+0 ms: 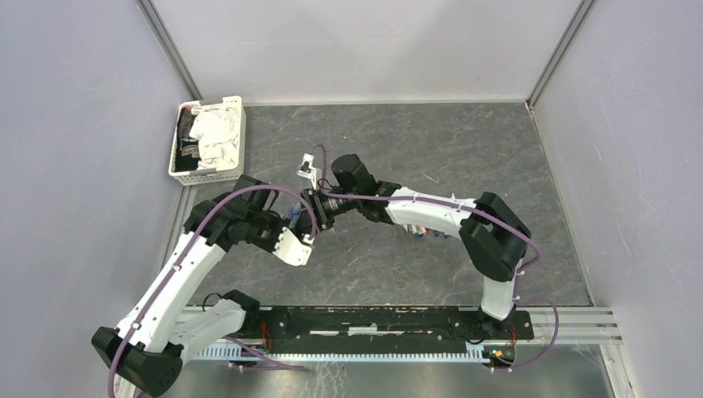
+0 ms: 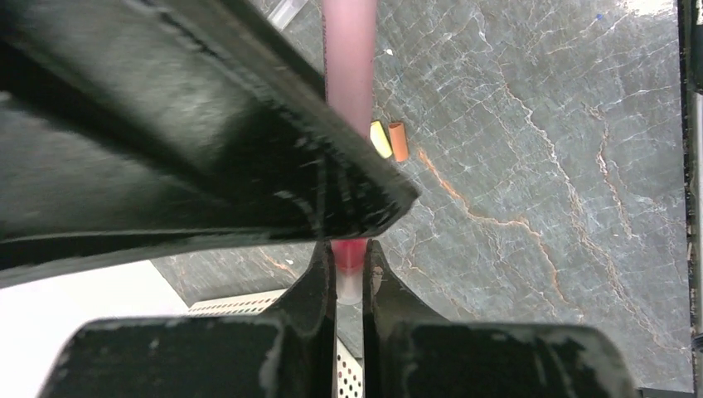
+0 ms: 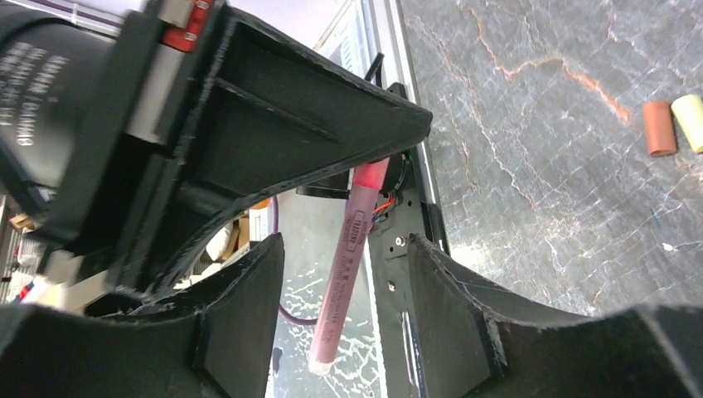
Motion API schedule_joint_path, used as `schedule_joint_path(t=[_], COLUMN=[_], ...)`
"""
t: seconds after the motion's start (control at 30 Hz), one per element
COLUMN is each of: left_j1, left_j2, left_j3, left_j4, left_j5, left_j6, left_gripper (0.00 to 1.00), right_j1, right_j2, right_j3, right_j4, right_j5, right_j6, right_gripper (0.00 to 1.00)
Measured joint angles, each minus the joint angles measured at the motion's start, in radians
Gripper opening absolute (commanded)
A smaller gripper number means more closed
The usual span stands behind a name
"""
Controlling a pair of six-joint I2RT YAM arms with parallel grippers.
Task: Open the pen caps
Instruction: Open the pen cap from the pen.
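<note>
A pink pen (image 2: pixel 349 66) is held in the air at its brighter red, clear-tipped end by my left gripper (image 2: pixel 350 265), which is shut on it. My right gripper (image 3: pixel 344 245) faces the left one and stands open around the pen's barrel (image 3: pixel 341 282), with a gap on each side. From above, the two grippers meet left of the table's middle, the right gripper (image 1: pixel 319 207) just above the left gripper (image 1: pixel 305 232). Two loose pen caps lie side by side on the table, an orange cap (image 3: pixel 660 127) and a pale yellow cap (image 3: pixel 690 122). Both caps also show in the left wrist view, the orange cap (image 2: pixel 399 141) and the yellow cap (image 2: pixel 380 138).
A white basket (image 1: pixel 211 103) with crumpled cloth stands at the back left. Several more pens (image 1: pixel 423 234) lie half hidden under the right forearm. Grey walls close in the dark marbled table (image 1: pixel 464 149) on three sides.
</note>
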Motion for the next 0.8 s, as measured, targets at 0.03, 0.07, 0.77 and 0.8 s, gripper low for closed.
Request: schedule_joint_path(t=[0.03, 0.07, 0.77, 0.8], left_j1=[-0.002, -0.003, -0.064, -0.069], left_j2=[0.003, 0.003, 0.08, 0.093], left_j3=[0.0, 0.0, -0.035, -0.035], left_j4=[0.005, 0.007, 0.143, 0.155], left_j5=[-0.002, -0.004, -0.089, -0.085], left_j6=[0.0, 0.0, 0.024, 0.024], left_gripper=[0.02, 0.02, 0.02, 0.02], right_j1=[0.004, 0.007, -0.03, -0.034], right_j2=[0.01, 0.019, -0.005, -0.016], right_j3=[0.0, 0.0, -0.149, -0.169], right_j4=[0.001, 0.0, 0.122, 0.13], right_j5=[-0.003, -0.005, 0.045, 0.053], right_j6=[0.004, 0.006, 0.034, 0.028], right_gripper=[0.56, 0.52, 0.0, 0.0])
